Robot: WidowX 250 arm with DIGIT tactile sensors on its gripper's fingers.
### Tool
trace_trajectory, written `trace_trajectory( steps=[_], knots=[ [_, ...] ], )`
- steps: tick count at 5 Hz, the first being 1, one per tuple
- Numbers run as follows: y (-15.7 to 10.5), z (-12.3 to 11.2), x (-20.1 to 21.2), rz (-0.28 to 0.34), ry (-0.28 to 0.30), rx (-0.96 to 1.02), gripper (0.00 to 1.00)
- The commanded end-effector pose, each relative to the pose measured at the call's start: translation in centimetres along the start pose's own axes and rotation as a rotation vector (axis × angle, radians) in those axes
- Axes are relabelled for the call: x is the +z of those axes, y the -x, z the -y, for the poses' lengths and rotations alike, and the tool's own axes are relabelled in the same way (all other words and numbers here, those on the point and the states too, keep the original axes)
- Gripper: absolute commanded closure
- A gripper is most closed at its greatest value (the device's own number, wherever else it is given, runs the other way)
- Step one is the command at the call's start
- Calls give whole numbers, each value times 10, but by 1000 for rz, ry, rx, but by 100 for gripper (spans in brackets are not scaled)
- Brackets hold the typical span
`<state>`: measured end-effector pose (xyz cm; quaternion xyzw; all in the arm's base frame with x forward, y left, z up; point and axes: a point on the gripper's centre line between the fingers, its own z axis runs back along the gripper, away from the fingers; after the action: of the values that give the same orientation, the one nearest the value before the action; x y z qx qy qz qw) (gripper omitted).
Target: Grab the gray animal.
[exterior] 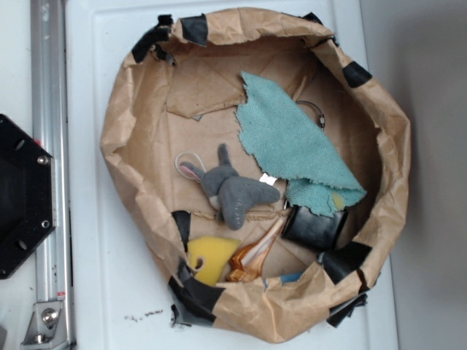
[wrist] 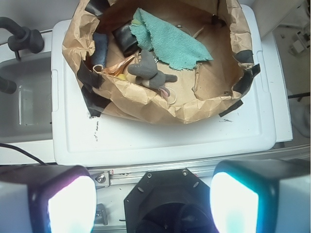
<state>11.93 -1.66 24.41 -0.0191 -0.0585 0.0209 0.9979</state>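
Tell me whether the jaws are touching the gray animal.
Apart. In the wrist view the gripper sits at the bottom edge, outside the paper basket, while the gray animal lies inside it, white lid showing between.

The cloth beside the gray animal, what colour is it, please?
Teal cloth; clearest in the exterior view.

Your gripper (wrist: 153,196) hangs high, pointing down, its two fingers (wrist: 63,201) spread wide apart at the frame's bottom, holding nothing.

One gray animal (exterior: 232,191), one teal cloth (exterior: 292,142), one yellow sponge (exterior: 210,257), one paper bin (exterior: 131,175).
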Motion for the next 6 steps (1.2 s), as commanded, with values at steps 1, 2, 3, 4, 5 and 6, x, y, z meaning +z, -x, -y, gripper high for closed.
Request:
trace_trajectory(
  steps=[1, 2, 3, 4, 5, 6],
  knots=[
    [0, 0, 0, 0, 0, 0, 0],
    [-46, -18, -42, 49, -42, -61, 0],
    [-97, -22, -59, 83, 48, -124, 0],
    [-127, -33, -84, 87, 153, -250, 0],
    [-128, -42, -123, 24, 146, -302, 0],
    [-118, -40, -157, -21, 80, -359, 0]
  ],
)
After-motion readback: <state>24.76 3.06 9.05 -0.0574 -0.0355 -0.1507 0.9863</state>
